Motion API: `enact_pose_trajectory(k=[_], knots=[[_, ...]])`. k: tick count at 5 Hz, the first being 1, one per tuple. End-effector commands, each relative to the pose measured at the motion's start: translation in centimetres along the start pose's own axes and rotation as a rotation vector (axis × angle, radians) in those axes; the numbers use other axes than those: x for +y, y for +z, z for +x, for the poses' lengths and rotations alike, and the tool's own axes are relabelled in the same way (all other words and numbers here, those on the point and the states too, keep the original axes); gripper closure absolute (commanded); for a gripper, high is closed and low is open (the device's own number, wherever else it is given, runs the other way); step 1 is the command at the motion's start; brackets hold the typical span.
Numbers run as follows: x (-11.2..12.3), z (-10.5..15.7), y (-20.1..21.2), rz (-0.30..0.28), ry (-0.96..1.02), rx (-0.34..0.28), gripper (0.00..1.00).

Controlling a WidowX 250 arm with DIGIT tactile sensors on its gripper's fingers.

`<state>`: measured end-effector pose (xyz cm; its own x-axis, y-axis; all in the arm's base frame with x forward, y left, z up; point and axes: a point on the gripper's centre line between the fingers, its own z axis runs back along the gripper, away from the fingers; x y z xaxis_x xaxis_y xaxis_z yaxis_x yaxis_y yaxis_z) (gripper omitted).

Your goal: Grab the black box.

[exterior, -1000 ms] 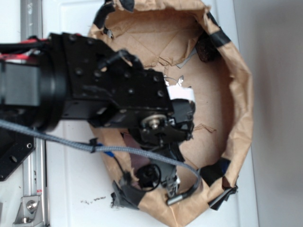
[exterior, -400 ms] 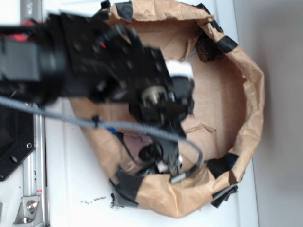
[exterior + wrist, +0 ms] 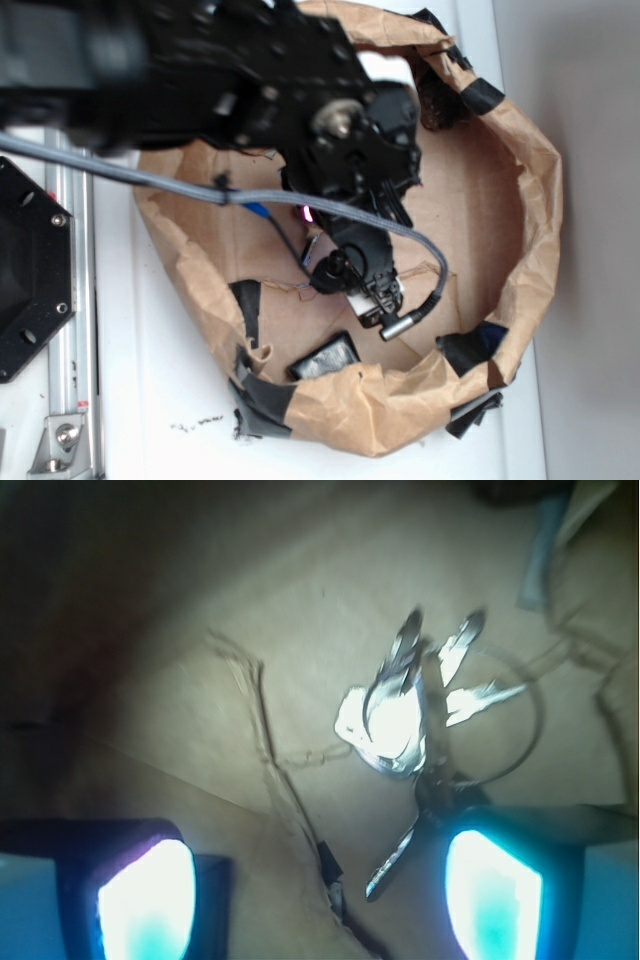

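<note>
The black box (image 3: 325,357) lies flat on the floor of the brown paper bag (image 3: 530,200), close to the bag's near wall; its glossy top shows grey reflections. My gripper (image 3: 372,292) hangs inside the bag, just up and to the right of the box and apart from it. In the wrist view the gripper (image 3: 320,895) is open. Both glowing pads (image 3: 145,900) have bare paper and the end of a key between them. A bunch of keys (image 3: 400,715) on a ring lies ahead of the right pad. I cannot make out the box for certain in the wrist view.
The bag's crumpled walls ring the work area, patched with black tape strips (image 3: 245,305). A dark brown rough lump (image 3: 435,100) sits at the far wall. A grey cable (image 3: 150,175) crosses the bag's left side. A metal rail (image 3: 70,250) and black plate (image 3: 30,270) stand left.
The arm has swung toward the bag's far side and the bag has shifted and widened. The black box, covered by the arm before, now shows near the front wall.
</note>
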<state>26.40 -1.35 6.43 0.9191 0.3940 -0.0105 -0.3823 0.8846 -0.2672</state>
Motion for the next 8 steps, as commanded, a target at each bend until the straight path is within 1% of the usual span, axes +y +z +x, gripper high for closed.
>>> enact_pose_trajectory(k=[1, 2, 3, 4, 5, 6, 7, 8], knots=[[-3.9, -3.6, -1.5, -0.003, -0.159, 0.054, 0.0], [-5.6, -5.4, -0.7, -0.064, -0.212, 0.075, 0.0], [-6.5, -5.2, -1.9, -0.081, -0.167, 0.083, 0.0], [-6.7, -4.5, -3.8, -0.074, -0.151, 0.084, 0.0], [-6.6, -4.1, -6.0, -0.035, -0.15, 0.093, 0.0], [-7.0, -4.3, -7.6, -0.015, -0.165, 0.115, 0.0], [-8.0, -4.3, -8.5, -0.038, -0.193, 0.132, 0.0], [-7.6, -3.9, -8.2, -0.011, -0.12, 0.112, 1.0]])
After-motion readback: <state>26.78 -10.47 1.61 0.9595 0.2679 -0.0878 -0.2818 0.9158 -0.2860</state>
